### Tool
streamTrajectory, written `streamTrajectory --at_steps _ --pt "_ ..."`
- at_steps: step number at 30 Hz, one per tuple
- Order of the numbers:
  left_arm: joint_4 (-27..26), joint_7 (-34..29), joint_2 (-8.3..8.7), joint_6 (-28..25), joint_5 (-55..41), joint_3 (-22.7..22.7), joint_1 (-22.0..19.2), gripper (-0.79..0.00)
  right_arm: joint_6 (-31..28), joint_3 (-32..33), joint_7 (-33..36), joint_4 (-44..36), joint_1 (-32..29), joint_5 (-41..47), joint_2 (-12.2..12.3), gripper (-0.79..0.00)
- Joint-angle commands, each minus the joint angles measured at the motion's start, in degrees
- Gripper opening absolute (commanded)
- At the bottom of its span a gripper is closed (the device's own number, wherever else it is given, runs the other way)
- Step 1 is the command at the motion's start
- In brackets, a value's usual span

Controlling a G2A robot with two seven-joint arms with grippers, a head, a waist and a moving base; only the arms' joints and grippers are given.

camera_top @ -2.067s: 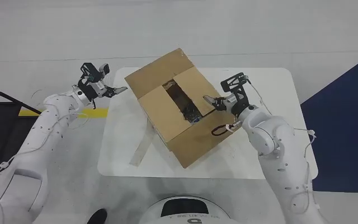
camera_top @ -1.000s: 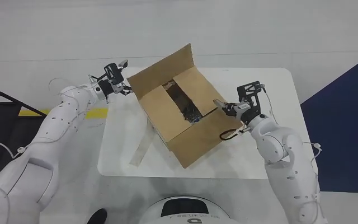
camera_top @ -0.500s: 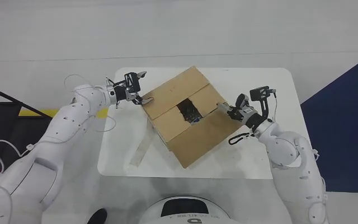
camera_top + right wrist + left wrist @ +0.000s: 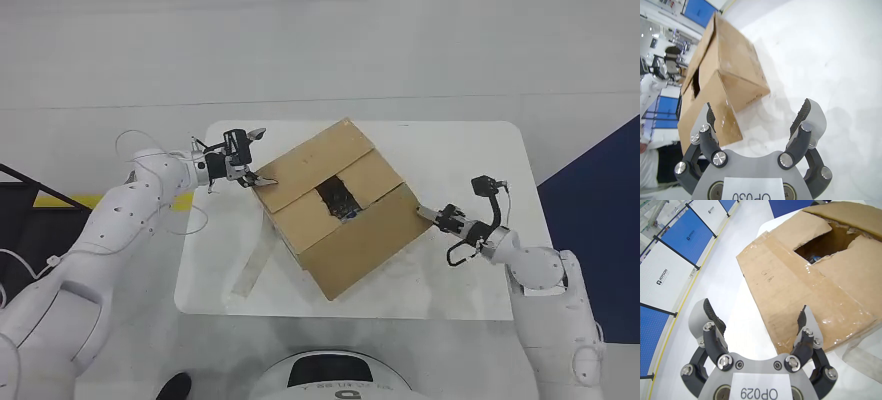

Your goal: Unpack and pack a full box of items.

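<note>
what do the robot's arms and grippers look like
The left arm and right arm are smooth, rounded white shells with thin cables looping alongside. The left gripper and right gripper match: a silver-grey base plate with a white printed label, black linkages with shiny bolts, and two fingers with pale metal backs and black ridged pads.

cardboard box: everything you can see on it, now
Brown cardboard box, flaps folded in except one sticking outward, with a ragged gap mid-top showing dark contents. Glossy clear tape along the edges. It sits diagonally on the white table. Open left gripper at one corner, open right gripper just off the opposite one.
</note>
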Motion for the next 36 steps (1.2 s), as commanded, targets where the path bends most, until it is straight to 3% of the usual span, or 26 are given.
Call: streamTrajectory --at_steps 1,7,14,21,26,32,36 --pt "0.00 0.00 0.00 0.00 0.00 0.00 0.00 0.000 -3.76 -0.42 6.80 3.14 1.63 10.81 0.12 0.000" --pt "0.00 0.00 0.00 0.00 0.00 0.00 0.00 0.000 -9.18 -1.95 17.37 10.62 5.05 44.74 -0.15 0.000" --pt "0.00 0.00 0.00 0.00 0.00 0.00 0.00 0.000 -7.10 -4.17 19.45 11.27 7.68 53.20 0.32 0.000" --pt "0.00 0.00 0.00 0.00 0.00 0.00 0.00 0.000 -6.74 -11.30 15.78 8.99 13.06 48.09 -0.32 0.000" --pt "0.00 0.00 0.00 0.00 0.00 0.00 0.00 0.000 -4.84 -16.99 7.53 3.73 15.95 35.06 -0.83 0.000" --pt "0.59 -0.92 0.36 1.76 -1.91 -1.48 1.30 0.000 3.16 -23.04 -2.01 -0.52 18.39 13.01 -1.08 0.000" --pt "0.66 0.10 1.75 2.56 -2.62 -4.18 3.34 0.000 5.98 -25.41 -4.81 -2.91 18.25 8.60 -1.21 0.000"
